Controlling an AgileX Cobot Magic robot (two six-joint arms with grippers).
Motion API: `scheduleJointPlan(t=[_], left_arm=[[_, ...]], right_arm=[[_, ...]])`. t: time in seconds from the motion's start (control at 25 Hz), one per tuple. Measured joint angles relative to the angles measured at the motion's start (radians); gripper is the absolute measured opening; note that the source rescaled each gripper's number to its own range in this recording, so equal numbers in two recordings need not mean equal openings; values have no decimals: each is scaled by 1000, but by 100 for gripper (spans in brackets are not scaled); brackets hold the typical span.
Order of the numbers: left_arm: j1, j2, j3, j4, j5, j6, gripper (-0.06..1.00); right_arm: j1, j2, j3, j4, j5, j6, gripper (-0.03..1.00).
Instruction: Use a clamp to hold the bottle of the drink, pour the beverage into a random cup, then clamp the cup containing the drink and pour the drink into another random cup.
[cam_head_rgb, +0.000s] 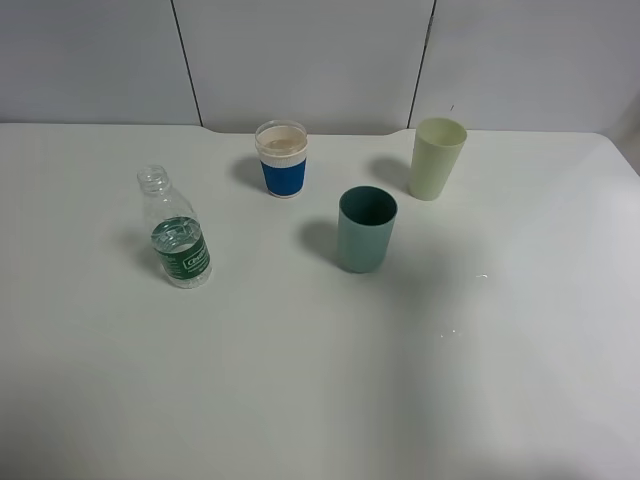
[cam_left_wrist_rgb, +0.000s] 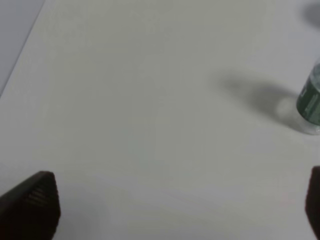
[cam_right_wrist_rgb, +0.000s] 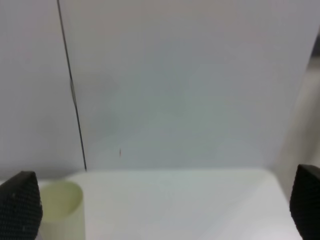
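Left of the blue cup (cam_head_rgb: 282, 160), the bottle (cam_head_rgb: 175, 230) is standing upright on the counter (cam_head_rgb: 300, 380), cap off. Judging by the wrist views, the left gripper (cam_left_wrist_rgb: 175, 210) is hanging nearer it, spread wide and empty; the right gripper (cam_right_wrist_rgb: 160, 210), equally spread, is facing the pale cup (cam_right_wrist_rgb: 60, 210).

White table (cam_head_rgb: 300, 380) with bottle (cam_head_rgb: 176, 232), blue-banded cup (cam_head_rgb: 282, 160), teal cup (cam_head_rgb: 366, 229), pale-green cup (cam_head_rgb: 437, 158).

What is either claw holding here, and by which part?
Nothing. The left claw and right claw stand open and empty; the bottle stands untouched.
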Motion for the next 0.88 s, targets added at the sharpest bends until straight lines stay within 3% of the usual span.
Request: scheduleJointPlan(t=[0.16, 0.32, 0.36, 0.4, 0.56, 0.68, 0.88], left_arm=[[0, 0, 0, 0, 0, 0, 100], [0, 0, 0, 0, 0, 0, 100], [0, 0, 0, 0, 0, 0, 100], [0, 0, 0, 0, 0, 0, 100], [0, 0, 0, 0, 0, 0, 100], [0, 0, 0, 0, 0, 0, 100], [0, 0, 0, 0, 0, 0, 100]], right_arm=[[0, -259, -7, 14, 141, -14, 100], [0, -347, -8, 15, 213, -15, 100], [0, -412, -8, 15, 279, -16, 100], [0, -526, -8, 16, 444, -16, 100], [-1, -590, -8, 27, 542, -12, 100], [0, -710, -9, 72, 675, 6, 100], [0, -716, -11, 45, 846, 6, 100]])
